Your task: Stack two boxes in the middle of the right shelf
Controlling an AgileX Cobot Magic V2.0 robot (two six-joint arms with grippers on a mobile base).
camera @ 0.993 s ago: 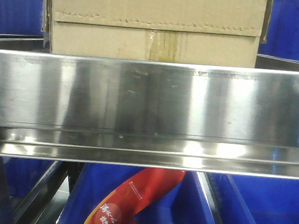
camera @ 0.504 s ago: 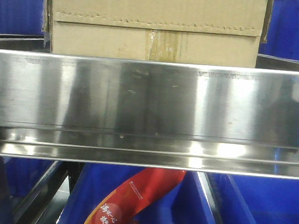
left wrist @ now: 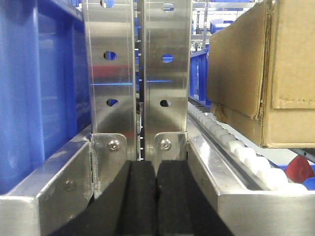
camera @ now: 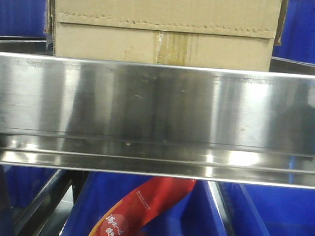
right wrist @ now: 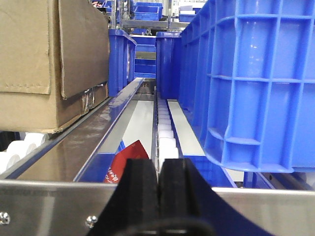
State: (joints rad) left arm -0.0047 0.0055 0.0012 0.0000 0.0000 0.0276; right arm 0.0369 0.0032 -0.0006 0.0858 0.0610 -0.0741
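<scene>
A brown cardboard box (camera: 163, 24) with a jagged seam and a tape strip stands on the shelf, behind its shiny steel front rail (camera: 158, 107); the box's top is cut off by the frame edge. In the left wrist view the box (left wrist: 275, 73) rests on white rollers (left wrist: 246, 152) to the right of my left gripper (left wrist: 157, 196), which is shut with nothing between its black pads. My right gripper (right wrist: 158, 187) is also shut and empty, level with the rail, with the box (right wrist: 49, 64) off to its left. Neither gripper touches the box.
Blue plastic bins flank the box on this tier (left wrist: 39, 88) (right wrist: 251, 83). Two steel uprights (left wrist: 138, 73) rise straight ahead of the left gripper. A white roller track (right wrist: 165, 132) runs ahead of the right gripper. Below the rail, a red package (camera: 138, 210) lies in a blue bin (camera: 281, 222).
</scene>
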